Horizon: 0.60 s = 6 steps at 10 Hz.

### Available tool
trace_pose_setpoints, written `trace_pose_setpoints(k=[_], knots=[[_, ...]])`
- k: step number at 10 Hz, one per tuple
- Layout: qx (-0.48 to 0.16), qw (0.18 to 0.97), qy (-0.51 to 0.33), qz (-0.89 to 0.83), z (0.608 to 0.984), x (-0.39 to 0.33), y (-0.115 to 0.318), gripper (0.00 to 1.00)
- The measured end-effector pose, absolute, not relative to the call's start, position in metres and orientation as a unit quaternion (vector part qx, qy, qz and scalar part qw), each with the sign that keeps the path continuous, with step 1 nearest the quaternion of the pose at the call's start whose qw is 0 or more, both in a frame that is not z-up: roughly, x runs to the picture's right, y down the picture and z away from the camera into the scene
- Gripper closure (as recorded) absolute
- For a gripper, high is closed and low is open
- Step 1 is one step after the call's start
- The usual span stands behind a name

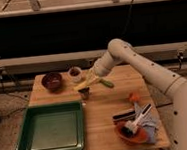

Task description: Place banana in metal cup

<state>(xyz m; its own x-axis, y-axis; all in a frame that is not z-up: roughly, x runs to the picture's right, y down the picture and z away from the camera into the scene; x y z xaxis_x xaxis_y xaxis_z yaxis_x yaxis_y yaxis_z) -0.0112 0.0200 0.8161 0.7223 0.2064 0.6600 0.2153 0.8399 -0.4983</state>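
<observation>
Far left and below the gripper, a green tray (23, 142) sits on the wooden table (99, 124) at the near-left corner, well apart from the hand. Up-left of the gripper, near the table's back edge, a dark brown bowl (52, 81); just right of it, closer to the hand, a cream cup w/ dark inside (75, 72). The gripper (87, 81) hangs over the table's middle-back area, at the end of the white arm (135, 60) that comes in from the right. The gripper's fingers are pale yellow, tilted w/ their left end lower, and no banana is seen in the gripper's hold, though how wide the fingers stand can't be told. Directly under the gripper stands the metal cup (84, 93), small, dark, upright; the fingers' low end is just above its rim, can't tell if touching. Just right of the gripper, a green elongated veg-like item (106, 82) lies on the table, near the arm's wrist. Further right and lower, a small orange item (133, 97). Well below-right of the hand, near the table's front-right corner, an orange-red bowl (124, 135) holding dark and white utensils (138, 119), partly over a blue-grey cloth (151, 126).
</observation>
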Motion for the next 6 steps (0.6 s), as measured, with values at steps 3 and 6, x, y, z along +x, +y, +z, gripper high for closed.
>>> trace_pose_setpoints(k=[3,6], knots=[[-0.293,0.88,-0.375,0.008,0.8209,-0.0122,0.0272,0.32],[-0.293,0.878,-0.378,0.009,0.8211,-0.0134,0.0254,0.2]])
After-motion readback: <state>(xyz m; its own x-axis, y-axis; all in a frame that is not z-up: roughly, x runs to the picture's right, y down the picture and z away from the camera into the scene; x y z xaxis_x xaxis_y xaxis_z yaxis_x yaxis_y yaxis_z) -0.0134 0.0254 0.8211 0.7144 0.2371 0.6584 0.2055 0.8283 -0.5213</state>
